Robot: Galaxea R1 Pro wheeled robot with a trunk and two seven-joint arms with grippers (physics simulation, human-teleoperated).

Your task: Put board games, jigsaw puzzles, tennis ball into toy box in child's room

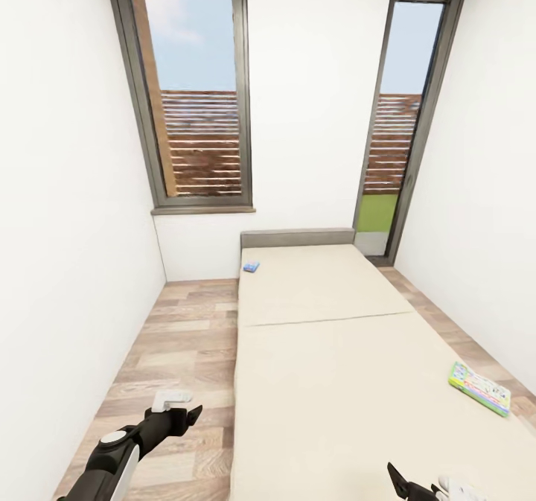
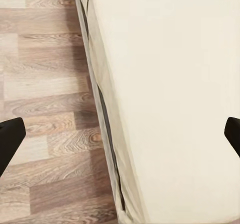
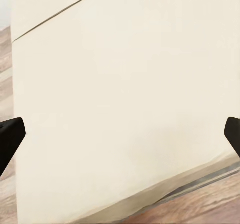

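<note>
Right end effector (image 1: 408, 484), wide open and empty over the bed (image 1: 335, 382), has the green-edged board game (image 1: 480, 388) ahead and off to its right, long axis slanting away, way closer than the left end effector (image 1: 179, 410).

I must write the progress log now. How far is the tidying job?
Nothing looks done. Two board games lie on the bed: the green-edged one near the right edge, the blue one near the headboard. Both end effectors, left and right, are open and empty. All packing remains.
</note>
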